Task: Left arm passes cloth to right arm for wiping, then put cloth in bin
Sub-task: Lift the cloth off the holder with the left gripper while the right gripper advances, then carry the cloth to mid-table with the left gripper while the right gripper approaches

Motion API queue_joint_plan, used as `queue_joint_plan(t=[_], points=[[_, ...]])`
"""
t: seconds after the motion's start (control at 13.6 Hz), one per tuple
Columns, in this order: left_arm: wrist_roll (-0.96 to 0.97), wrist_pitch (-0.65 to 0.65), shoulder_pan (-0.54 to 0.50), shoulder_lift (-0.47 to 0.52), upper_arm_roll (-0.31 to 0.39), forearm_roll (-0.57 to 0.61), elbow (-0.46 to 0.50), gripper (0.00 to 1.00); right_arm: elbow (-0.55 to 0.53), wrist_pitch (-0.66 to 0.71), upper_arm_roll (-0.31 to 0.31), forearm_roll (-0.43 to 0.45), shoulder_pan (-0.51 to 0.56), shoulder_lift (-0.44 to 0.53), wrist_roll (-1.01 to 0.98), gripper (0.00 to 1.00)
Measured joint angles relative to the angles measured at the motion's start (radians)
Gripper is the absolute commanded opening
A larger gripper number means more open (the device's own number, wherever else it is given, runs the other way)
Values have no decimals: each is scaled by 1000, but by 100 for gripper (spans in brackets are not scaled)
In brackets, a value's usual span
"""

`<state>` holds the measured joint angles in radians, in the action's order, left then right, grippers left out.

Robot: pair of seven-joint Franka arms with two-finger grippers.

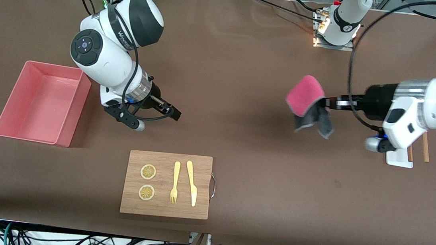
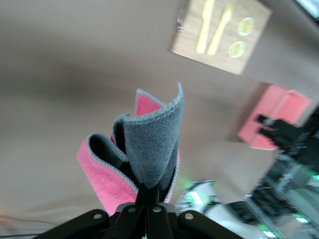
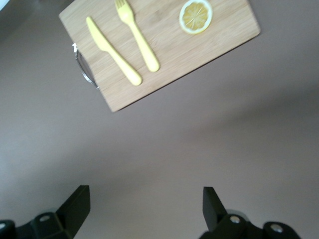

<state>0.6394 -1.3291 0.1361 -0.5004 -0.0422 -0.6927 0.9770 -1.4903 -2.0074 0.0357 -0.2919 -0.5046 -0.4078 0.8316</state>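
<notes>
Even, bright overhead light fills the front view, and soft short shadows fall on the brown table cover [image 1: 244,101] beside the salmon-pink plastic tub [image 1: 40,101] and the bamboo cutting board [image 1: 167,184]. A lamp glares at one white arm base [image 1: 323,26]. The left wrist view is smeared (edges worst); its pink-and-grey folded cloth [image 2: 144,154] looks soft.
</notes>
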Motion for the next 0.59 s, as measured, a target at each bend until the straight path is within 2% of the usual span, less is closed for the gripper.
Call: queue_joint_plan(t=[0.22, 0.59], points=[[214, -169, 56, -13, 1, -215, 0, 0, 0, -7, 0, -21, -9, 0, 1, 100], [381, -430, 133, -32, 1, -462, 0, 0, 13, -9, 0, -95, -11, 9, 1, 100]])
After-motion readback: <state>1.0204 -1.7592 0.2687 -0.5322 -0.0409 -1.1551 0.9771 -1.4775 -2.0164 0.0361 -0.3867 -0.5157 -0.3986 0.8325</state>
